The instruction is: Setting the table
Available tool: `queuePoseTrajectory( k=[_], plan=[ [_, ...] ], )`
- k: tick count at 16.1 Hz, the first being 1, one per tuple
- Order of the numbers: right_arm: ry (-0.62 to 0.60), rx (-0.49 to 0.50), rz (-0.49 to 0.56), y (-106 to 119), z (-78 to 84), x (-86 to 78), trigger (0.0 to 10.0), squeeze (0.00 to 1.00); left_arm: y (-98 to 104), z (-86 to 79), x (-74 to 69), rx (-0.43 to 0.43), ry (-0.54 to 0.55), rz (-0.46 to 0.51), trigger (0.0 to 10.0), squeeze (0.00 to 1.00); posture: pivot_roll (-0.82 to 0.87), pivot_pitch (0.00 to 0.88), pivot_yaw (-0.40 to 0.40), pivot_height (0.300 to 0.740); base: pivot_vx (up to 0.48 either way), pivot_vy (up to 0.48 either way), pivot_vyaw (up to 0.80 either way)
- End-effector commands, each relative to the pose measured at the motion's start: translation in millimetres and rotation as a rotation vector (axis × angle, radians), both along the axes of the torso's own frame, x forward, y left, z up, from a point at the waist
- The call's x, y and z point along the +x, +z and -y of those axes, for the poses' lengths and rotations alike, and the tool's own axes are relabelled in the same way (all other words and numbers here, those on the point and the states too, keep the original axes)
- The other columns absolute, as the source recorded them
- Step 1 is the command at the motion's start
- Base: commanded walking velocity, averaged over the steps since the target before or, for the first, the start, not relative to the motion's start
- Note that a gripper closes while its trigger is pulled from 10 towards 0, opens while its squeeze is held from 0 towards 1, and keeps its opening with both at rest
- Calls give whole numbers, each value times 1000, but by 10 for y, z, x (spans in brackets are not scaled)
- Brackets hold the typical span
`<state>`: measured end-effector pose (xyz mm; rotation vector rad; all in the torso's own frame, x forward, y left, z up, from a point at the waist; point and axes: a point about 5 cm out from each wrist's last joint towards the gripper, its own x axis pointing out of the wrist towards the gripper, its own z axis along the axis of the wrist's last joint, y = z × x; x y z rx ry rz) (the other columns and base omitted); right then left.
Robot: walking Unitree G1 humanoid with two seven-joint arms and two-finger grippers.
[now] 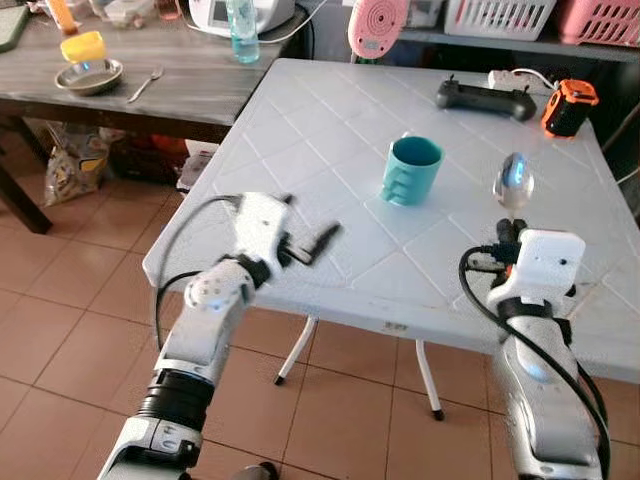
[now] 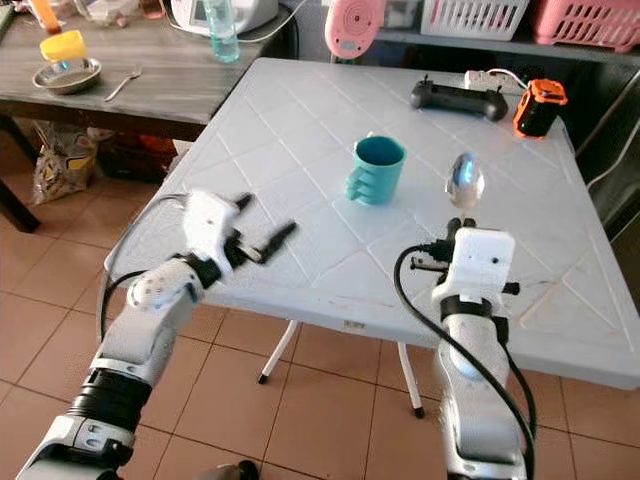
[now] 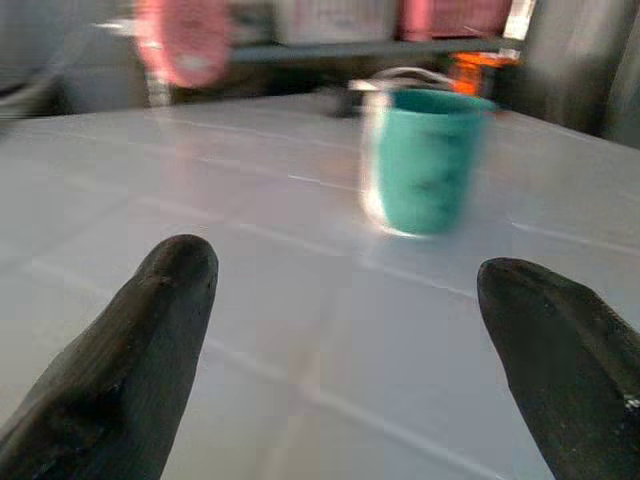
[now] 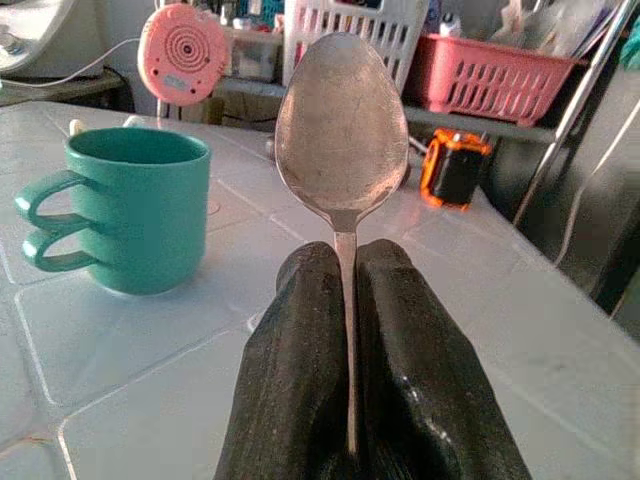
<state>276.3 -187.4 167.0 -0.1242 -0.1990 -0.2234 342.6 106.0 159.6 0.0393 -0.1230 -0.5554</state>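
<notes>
Two grippers hover at the near edge of a white counter (image 1: 330,110) moulded with a diamond grid. The right gripper (image 1: 510,232) has its jaws pressed together on the thin handle of a metal spoon (image 4: 341,125), whose oval bowl stands upright above the black fingers (image 4: 300,370); the bowl is dull silver, scuffed and faintly stained. Just beyond it, toward the middle of the counter, stands a teal mug (image 1: 411,170) with a double-looped handle, upright and apart from the spoon. The left gripper (image 1: 310,245) is held low over the counter's near left part with its jaws spread wide, nothing between them; its wrist view is blurred, so the mug looks smeared there. At the far edge lie a black controller (image 1: 485,97) and an orange-and-black device (image 1: 568,106). No writing or brand can be read on any of these.
</notes>
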Motion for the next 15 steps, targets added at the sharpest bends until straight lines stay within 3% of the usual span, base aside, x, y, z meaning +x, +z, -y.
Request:
queuePoseTrajectory(
  k=[1,2,4,6,15],
  plan=[
    [-3,-20,39,77,3,-40,0,0,-11,-96,41,1,93,2,10000,0,182,94,-27,740,0,0,0],
    [-2,-36,36,77,10,-46,314,0,-48,-145,55,-24,138,-29,10000,0,181,93,-29,740,0,0,0],
    [-6,-44,24,57,24,-58,10000,0,-53,-235,77,-43,230,-23,10000,0,179,92,-33,740,0,0,0],
    [-22,-38,13,27,51,-77,10000,0,-58,-259,92,-87,262,-34,10000,0,179,93,-37,740,0,0,0],
    [-39,14,17,-14,81,-164,10000,0,-105,-298,86,-92,245,-67,10000,0,173,99,-27,740,0,56,0]
  ],
)
